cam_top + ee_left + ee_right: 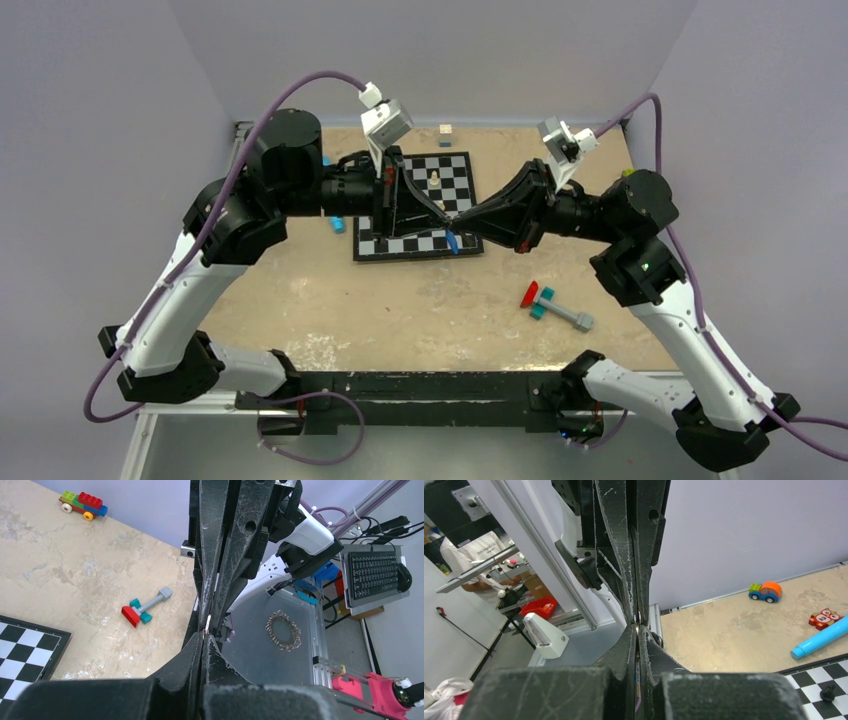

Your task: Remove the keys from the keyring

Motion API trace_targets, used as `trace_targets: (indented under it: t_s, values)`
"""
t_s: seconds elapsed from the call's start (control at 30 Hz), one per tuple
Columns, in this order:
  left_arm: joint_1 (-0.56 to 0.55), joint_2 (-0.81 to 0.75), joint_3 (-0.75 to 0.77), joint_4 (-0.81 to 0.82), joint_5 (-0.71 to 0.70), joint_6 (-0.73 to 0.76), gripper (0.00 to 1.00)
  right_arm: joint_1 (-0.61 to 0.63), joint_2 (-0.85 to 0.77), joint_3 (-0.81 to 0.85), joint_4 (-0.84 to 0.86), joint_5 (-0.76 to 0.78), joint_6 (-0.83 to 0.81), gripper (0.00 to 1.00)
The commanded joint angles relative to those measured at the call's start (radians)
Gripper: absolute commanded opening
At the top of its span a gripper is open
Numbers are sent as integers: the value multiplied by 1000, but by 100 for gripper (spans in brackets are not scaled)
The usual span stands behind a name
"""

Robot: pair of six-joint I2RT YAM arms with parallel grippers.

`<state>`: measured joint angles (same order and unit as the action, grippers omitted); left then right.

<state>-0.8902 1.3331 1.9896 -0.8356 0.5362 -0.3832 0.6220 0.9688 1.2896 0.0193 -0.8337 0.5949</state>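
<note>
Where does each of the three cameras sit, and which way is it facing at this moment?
Top external: above and behind the bases, looking down on the table; both arms show, left gripper and right gripper meeting tip to tip over the chessboard.
Left wrist: on the left arm, looking along its own shut fingers at the right gripper, red-teal-grey toy beyond.
Right wrist: on the right arm, looking along its own shut fingers at the left gripper, blue cylinder beyond.
Shared: all three show the chessboard.
</note>
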Motion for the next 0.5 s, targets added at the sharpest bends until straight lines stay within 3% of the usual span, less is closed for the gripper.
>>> trace_targets:
  t_s: [0.0,0.07,0.13,0.47]
  values:
    - [-7,-10,-22,72,47,-20,0,7,14,3,55,22,27,7]
    - [-7,-14,-27,71,45,-21,0,6,18,10,47,25,27,23]
    - [-8,-19,-31,71,40,-20,0,6,20,17,36,34,19,30]
    - [-9,-28,-33,70,31,-16,0,8,47,42,23,-3,12,19]
